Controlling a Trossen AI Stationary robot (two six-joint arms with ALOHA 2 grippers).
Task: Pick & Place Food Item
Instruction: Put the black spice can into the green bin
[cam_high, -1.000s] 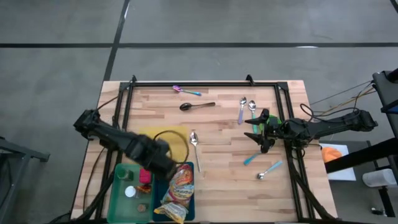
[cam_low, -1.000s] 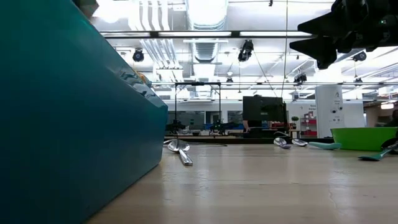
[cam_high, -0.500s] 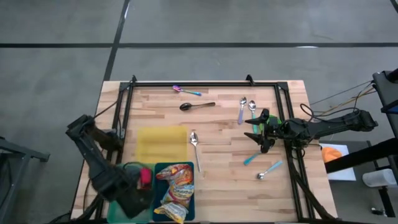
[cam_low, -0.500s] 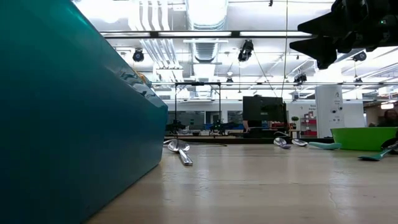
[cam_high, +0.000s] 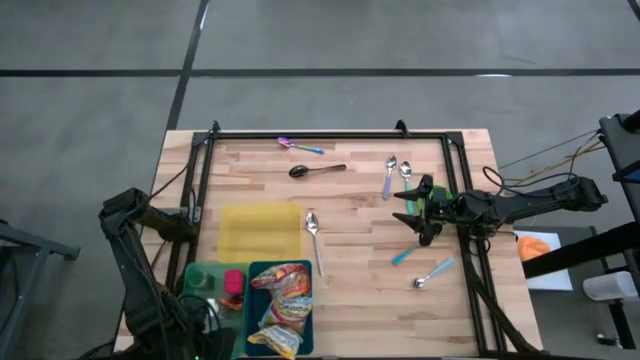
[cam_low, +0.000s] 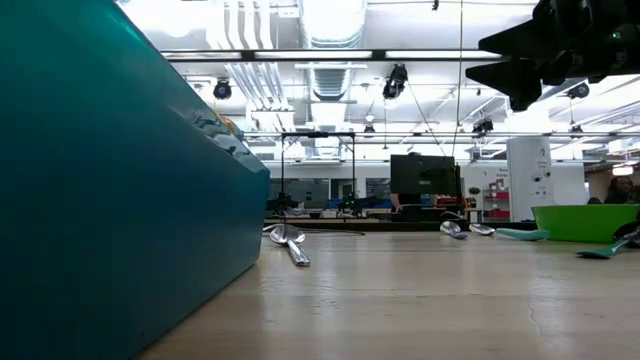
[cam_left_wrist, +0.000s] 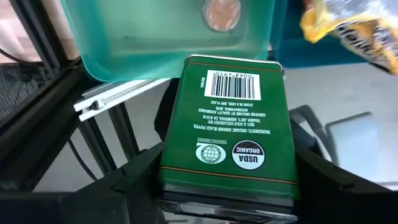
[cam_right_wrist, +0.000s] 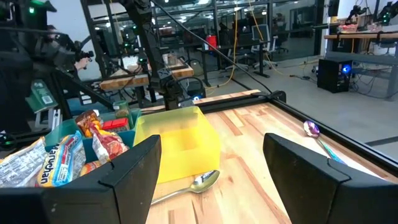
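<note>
High view: the wooden table (cam_high: 360, 290) fills the middle of the frame, dark rails around its edges. At its lower left, the left arm runs down off the table's corner, and its left gripper (cam_left_wrist: 227, 186) sits at the very bottom of the frame, past the near edge of the green bin (cam_high: 205, 278). In the left wrist view that pincer is clamped on a green tin (cam_left_wrist: 229, 134), a flat rectangular box with a barcode label and an organic seal facing the camera. The tin's long axis runs away from the fingers, the barcode end pointing at the rim of the green bin (cam_left_wrist: 168, 56), the seal end down between the two dark fingers (cam_left_wrist: 140, 180). It hangs beside the bin's outer edge, over the floor and frame rail rather than over the table. A round brown item lies inside the bin.

Next to the green bin, in the lower middle of the high view, stands the teal bin (cam_high: 282, 318) with crinkly snack bags (cam_high: 281, 300) in it; a red packet (cam_high: 233, 284) lies between the two bins, though I cannot tell in which one. Above them lies the yellow tray (cam_high: 260, 230).

At the right of the frame the right arm reaches in from the table's edge, its right gripper (cam_high: 412, 213) held over the wood, fingers spread and holding nothing.

Smaller things are scattered: a silver spoon (cam_high: 314, 238) just right of the yellow tray, a black spoon (cam_high: 315, 171) above it, two spoons (cam_high: 396, 174) near the right gripper, and a light blue one (cam_high: 433, 271) at lower right.
</note>
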